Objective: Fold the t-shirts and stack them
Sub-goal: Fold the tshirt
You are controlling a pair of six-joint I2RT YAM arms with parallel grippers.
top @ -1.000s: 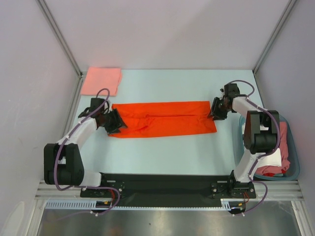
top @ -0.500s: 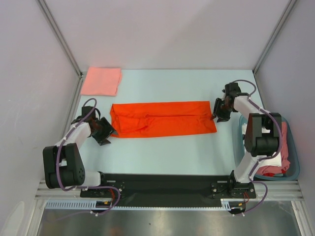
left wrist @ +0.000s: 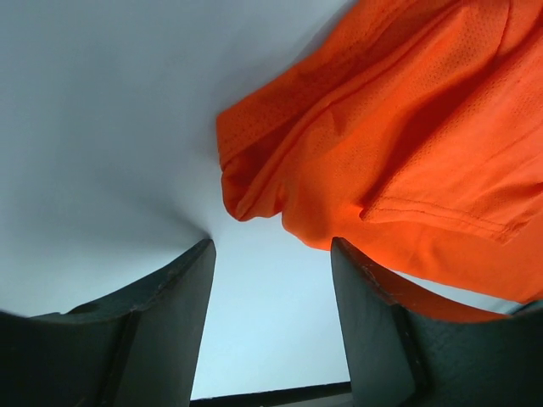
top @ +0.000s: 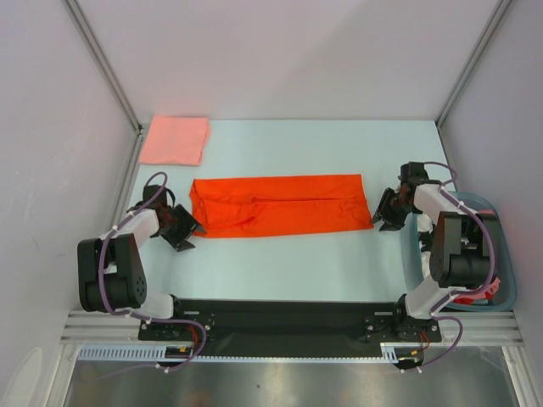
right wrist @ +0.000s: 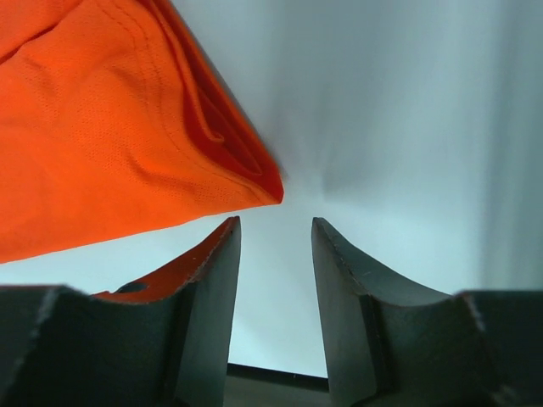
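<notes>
A pale salmon-pink folded t-shirt [top: 174,140] lies on the light blue desk [top: 280,271] beyond the left end of the bright orange-red t-shirt [top: 280,203] and well apart from it. That orange-red shirt is the landmark here: it is a long folded band lying flat across the middle of the desk.

Just off its left end and a little nearer the arm bases, the left hand [top: 180,227] sits low with its jaws moderately wide and nothing between them. In the left wrist view, the shirt's rumpled corner [left wrist: 246,182] lies just ahead of the gap.

Just off the shirt's right end, the right hand [top: 390,210] is also parted and empty. The layered right corner [right wrist: 254,174] sits ahead of the gap, slightly to one side.

Further right of the shirt is a translucent blue-green plastic tub [top: 506,288], largely hidden by the right arm.

The band probably needs folding end to end next. Several things could go wrong:
- A finger sliding under only the top layer would peel the fold open.
- A low approach could push the cloth into a bunch instead of pinching it.
- Uneven lifts by the two hands would skew the edges.
- The right arm's elbow might nudge the tub.
</notes>
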